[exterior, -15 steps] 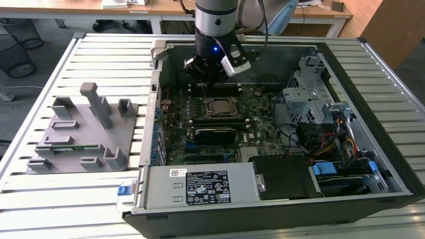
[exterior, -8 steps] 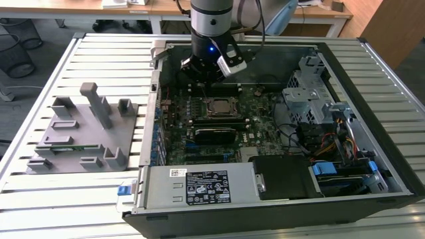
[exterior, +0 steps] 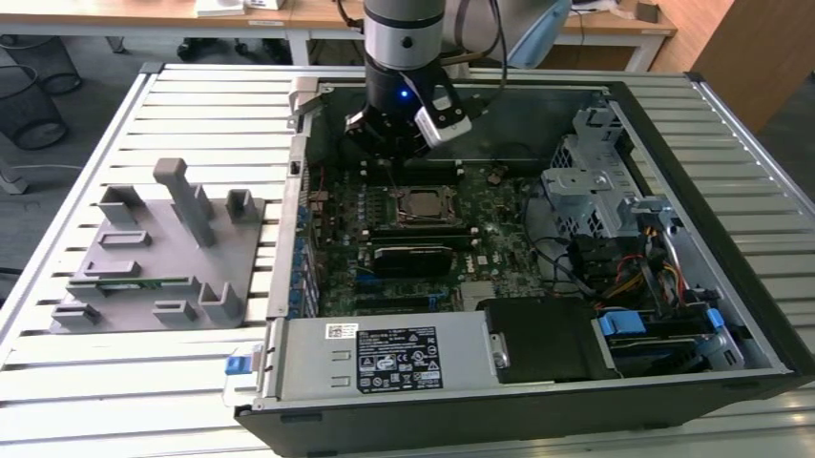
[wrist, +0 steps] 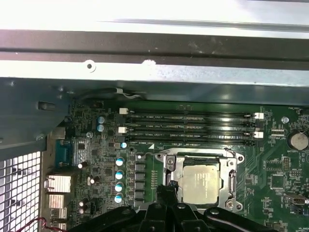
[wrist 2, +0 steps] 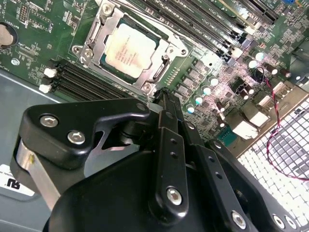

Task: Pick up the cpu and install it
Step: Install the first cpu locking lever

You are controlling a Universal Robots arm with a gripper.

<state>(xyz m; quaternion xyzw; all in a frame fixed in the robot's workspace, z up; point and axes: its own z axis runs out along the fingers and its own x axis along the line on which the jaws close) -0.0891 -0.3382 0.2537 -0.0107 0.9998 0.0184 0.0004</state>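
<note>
Gripper (wrist 2: 166, 104): black, jointed links with bolt heads; fingers are seen pressed together, nothing held between them. It is held above the board, just beside the socket.
Cpu (wrist 2: 130, 50): seated flat in the socket (wrist: 203, 159), as shown in both wrist views; installation is judged largely done.
Cpu handling: judged light, stiff and fragile; smooth metal top likely slippery. Hold is best taken at the thin edges, kept level.
Cpu surface: silver-grey, flat, square, with fine print.
Socket: bright metal frame with screw corners, closely surrounding the cpu.
Board (exterior: 497, 205): green, matt, crowded with capacitors; black memory slots (wrist: 193, 128) lie beyond the socket.
Case (exterior: 713, 134): black sheet metal, open-topped, resting on a slatted desk (exterior: 191, 95).
</note>
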